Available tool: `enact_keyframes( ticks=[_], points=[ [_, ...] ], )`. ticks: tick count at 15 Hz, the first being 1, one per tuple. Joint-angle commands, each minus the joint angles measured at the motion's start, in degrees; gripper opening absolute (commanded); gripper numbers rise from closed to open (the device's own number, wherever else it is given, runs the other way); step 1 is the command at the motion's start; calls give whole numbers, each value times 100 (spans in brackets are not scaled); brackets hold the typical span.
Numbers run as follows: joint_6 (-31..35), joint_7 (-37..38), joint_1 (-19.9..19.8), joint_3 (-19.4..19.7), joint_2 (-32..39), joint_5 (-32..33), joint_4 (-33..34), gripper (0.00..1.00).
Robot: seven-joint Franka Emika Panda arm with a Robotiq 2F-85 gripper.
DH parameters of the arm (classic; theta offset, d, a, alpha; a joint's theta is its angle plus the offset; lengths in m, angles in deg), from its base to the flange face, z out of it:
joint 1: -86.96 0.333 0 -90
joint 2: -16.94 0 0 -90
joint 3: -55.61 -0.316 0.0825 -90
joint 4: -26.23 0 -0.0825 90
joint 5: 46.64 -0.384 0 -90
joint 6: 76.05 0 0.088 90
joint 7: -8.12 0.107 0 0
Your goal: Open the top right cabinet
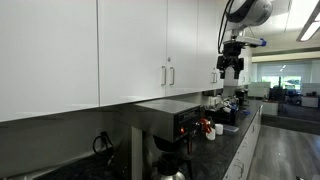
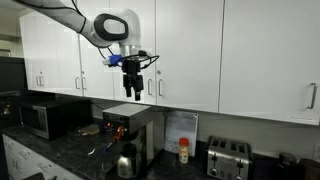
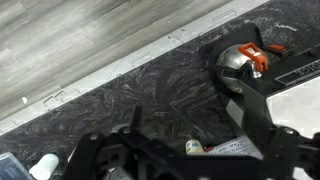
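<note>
end effector (image 2: 132, 90) hung open-jawed, empty, in front of cabinet (image 2: 188, 55) high on wall, clear of its handle (image 2: 160, 87). step needed: turn jaws toward cabinet, straddle handle mid-length, close fully, pull along hinge arc, not straight out.

1. Ceiling strip lights (image 1: 309, 31) and far windows (image 1: 285, 72) are brightening the room in an exterior view.
2. Glossy white cupboard doors (image 2: 260, 50) are glowing evenly, and the hand (image 2: 131, 90) is standing out dark against them.
3. Shadow is pooling beneath the cupboards, over the black countertop (image 2: 90, 152).
4. The wrist view is looking soft, and a metal pot (image 3: 235, 62) is catching glare.
</note>
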Motion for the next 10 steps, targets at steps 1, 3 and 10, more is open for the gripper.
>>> enact_keyframes(
  ticks=[1, 3, 10],
  points=[
    [576, 425, 131, -359, 310, 260, 115, 100],
    [1056, 725, 190, -541, 441, 443, 106, 100],
    [2380, 2036, 287, -1031, 1114, 1436, 398, 100]
  ],
)
